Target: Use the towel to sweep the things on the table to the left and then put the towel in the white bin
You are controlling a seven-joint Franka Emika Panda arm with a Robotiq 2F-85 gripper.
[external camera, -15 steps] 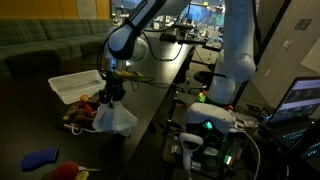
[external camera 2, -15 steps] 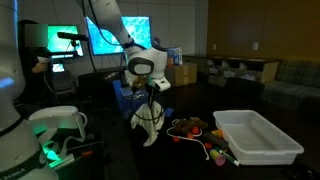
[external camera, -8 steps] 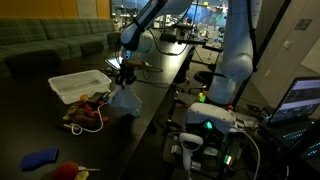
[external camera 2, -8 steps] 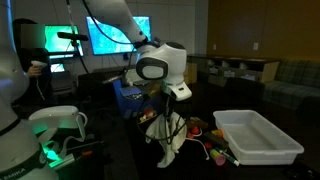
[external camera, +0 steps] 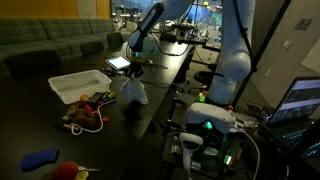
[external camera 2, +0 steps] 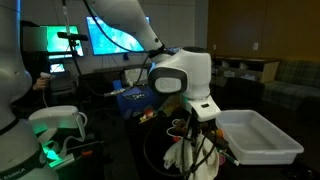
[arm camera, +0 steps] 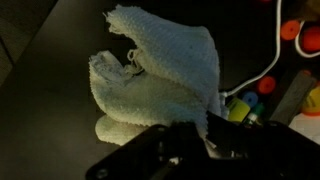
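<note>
One towel, clamped in gripper, now farther along table than before.

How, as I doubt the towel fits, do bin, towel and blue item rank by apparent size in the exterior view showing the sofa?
1. bin
2-3. towel and blue item look alike; the item sits nearer the camera.

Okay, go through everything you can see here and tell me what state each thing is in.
gripper, shut on the towel
towel, bunched, hanging from the gripper
white bin, upright, looks empty
things, heaped on the table beside the white bin
</note>
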